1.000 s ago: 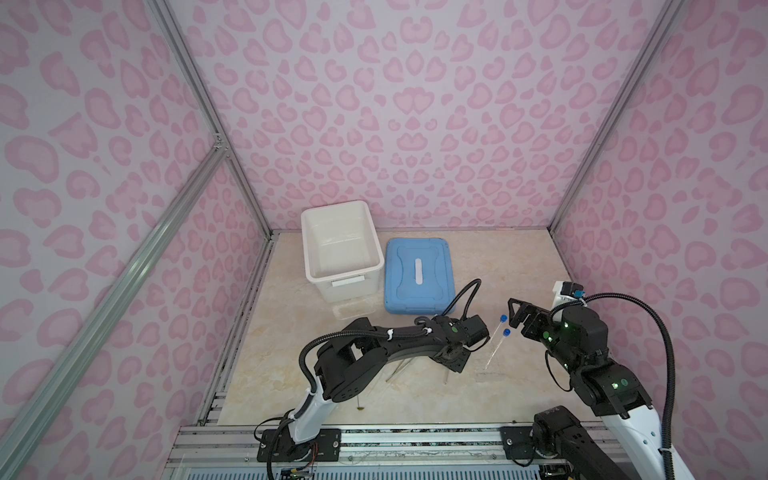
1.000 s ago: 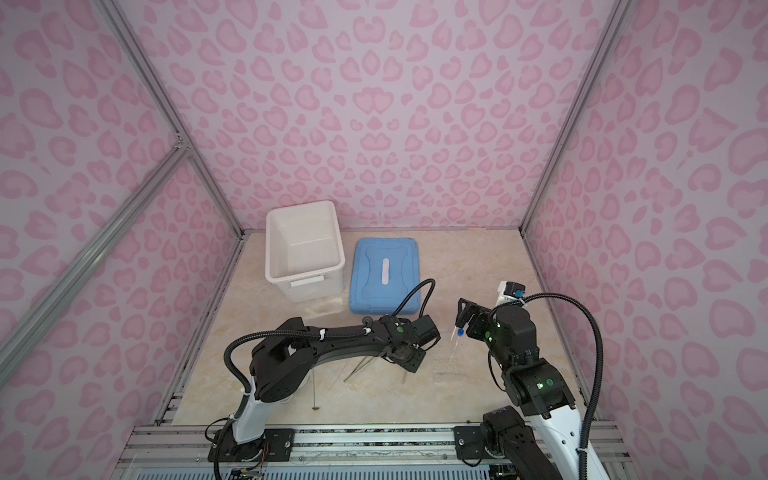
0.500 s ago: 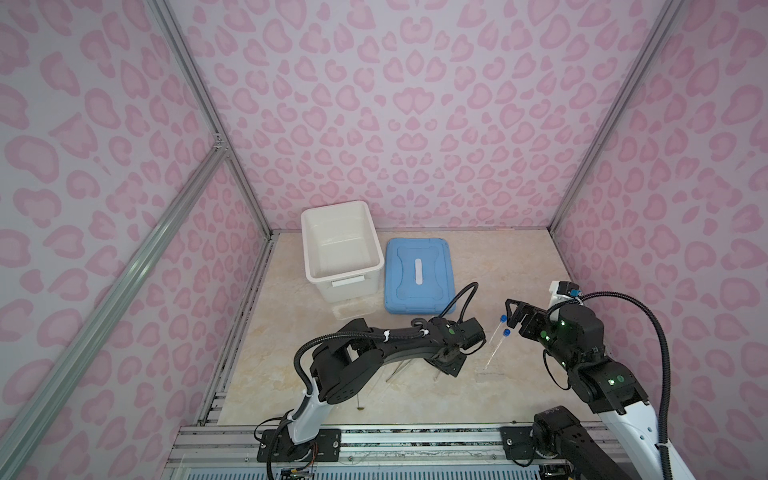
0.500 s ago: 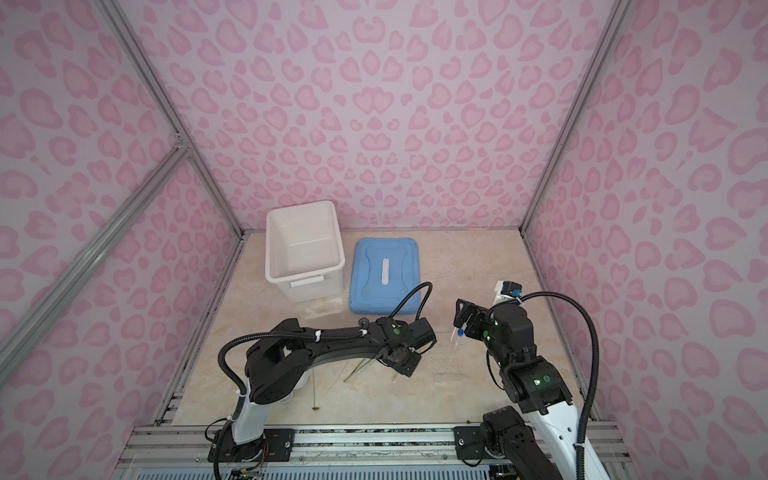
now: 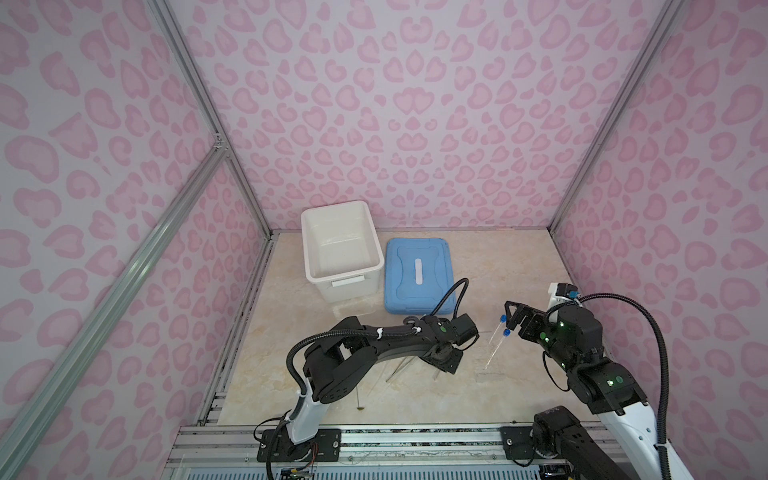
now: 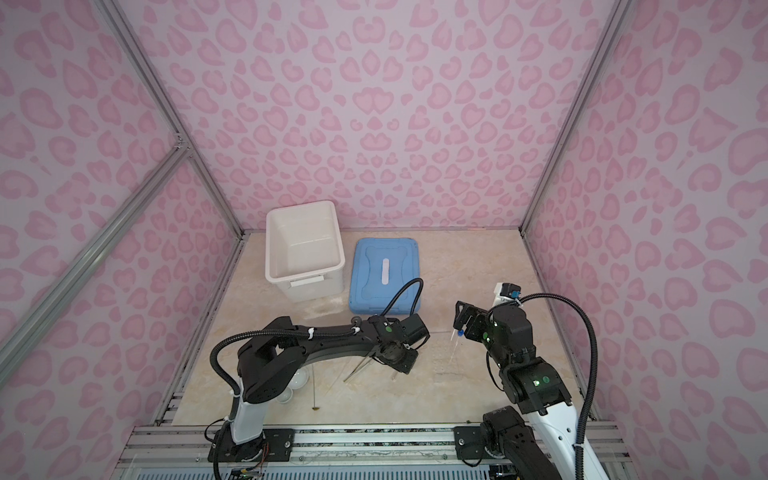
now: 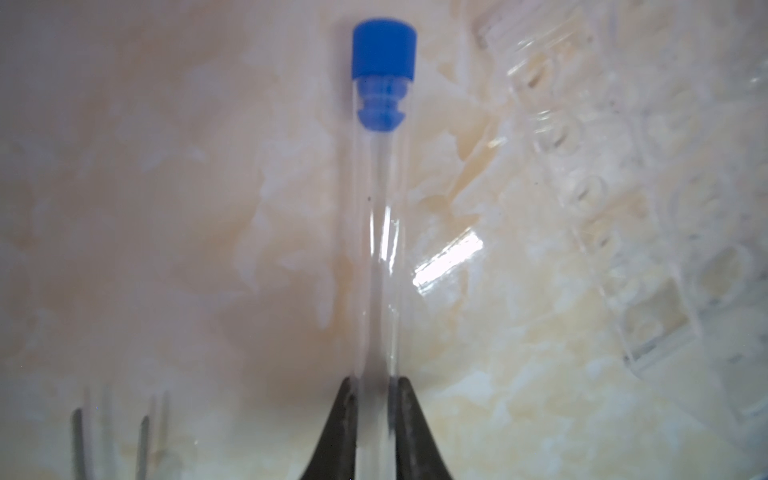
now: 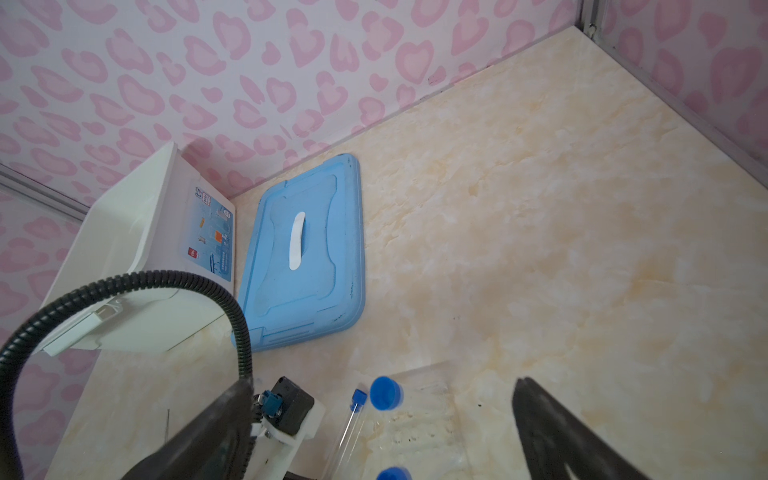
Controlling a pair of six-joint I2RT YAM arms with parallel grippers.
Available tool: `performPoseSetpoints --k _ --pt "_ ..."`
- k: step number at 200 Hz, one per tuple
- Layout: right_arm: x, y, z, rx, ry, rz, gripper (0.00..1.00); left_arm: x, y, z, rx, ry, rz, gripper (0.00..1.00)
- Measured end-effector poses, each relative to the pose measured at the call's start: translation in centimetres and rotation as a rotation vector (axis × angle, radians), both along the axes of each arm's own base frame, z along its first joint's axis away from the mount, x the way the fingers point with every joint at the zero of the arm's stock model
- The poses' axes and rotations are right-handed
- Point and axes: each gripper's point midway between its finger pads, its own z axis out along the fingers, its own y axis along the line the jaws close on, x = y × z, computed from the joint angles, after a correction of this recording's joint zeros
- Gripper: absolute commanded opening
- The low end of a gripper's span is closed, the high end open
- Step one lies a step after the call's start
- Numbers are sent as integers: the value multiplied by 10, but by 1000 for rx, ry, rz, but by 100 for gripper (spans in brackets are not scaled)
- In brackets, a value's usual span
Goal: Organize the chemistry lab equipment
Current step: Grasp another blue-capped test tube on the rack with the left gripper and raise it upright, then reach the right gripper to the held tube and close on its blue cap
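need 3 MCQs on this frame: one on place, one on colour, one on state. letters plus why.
1. Where is the blue lid relative to the white bin?
A) closed on top of it
B) flat on the table beside it
C) inside it

2. What colour is the cap of the clear tube between the left gripper's fingers?
A) red
B) white
C) blue

3. What state is the right gripper in?
A) open, gripping nothing
B) shut on a tube
C) shut on the lid

Answers:
1 B: both top views show the lid lying flat next to the open bin.
2 C: the left wrist view shows a blue cap on the tube.
3 A: the right wrist view shows its fingers spread wide, clamping nothing.
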Motion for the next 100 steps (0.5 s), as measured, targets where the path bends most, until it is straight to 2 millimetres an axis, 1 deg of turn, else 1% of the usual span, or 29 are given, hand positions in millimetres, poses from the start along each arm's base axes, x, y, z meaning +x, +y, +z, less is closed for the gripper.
performPoseSetpoints --k 20,47,63,85,100 --pt "0 1 2 4 -3 6 98 -3 5 4 -11 -6 0 11" --pt "0 4 10 17 -19 20 98 -4 8 20 -75 -41 -9 11" --pt "0 6 8 21 -11 30 98 -3 6 29 -117 -67 -22 12" --pt "2 12 8 32 4 57 98 -2 7 47 -191 -114 -34 12" --pt "4 18 11 44 14 84 97 -2 8 64 -252 -160 -44 12"
